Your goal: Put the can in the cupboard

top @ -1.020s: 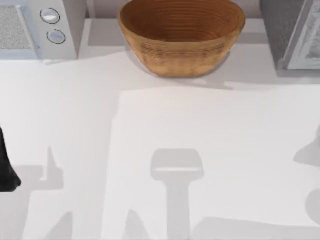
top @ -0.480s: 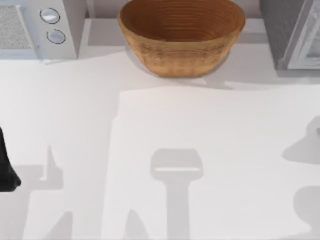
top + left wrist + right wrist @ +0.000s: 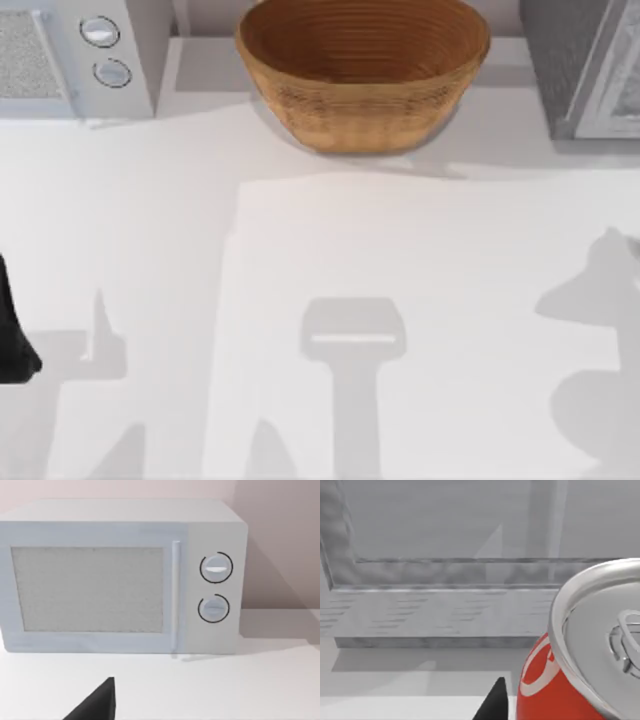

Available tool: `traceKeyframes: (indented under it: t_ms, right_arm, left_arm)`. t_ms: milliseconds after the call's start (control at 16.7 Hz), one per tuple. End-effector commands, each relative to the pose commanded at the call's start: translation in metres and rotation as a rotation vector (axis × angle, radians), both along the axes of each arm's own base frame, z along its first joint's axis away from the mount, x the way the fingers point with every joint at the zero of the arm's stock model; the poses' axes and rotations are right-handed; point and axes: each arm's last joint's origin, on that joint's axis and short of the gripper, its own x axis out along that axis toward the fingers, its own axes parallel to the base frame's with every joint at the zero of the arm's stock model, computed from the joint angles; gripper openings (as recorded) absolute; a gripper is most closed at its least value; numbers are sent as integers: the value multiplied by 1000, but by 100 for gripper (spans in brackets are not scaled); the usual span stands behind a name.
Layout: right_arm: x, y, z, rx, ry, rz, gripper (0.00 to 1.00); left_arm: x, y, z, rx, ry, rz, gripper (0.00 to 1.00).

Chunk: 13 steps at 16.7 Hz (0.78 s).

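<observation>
One red can with a silver lid, seen close in the right wrist view, in front of the grey cupboard. One dark fingertip of the right gripper sits beside the can; whether it pinches the can I cannot tell. Top view: one wicker basket at the table's far edge, one microwave far left with two dials, cupboard far right. Left arm parked at left edge; its finger spread cannot be told.

Matte black left arm (plain, unmarked), black pointed gripper fingertips
</observation>
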Motion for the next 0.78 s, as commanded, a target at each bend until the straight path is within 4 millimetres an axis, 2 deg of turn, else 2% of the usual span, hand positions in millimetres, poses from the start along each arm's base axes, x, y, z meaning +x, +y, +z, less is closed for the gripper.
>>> traceKeyframes:
  t_ms: [780]
  right_arm:
    - [-10, 3, 67, 6, 15, -2, 0]
  left_arm:
    - [0, 0, 0, 0, 0, 0, 100]
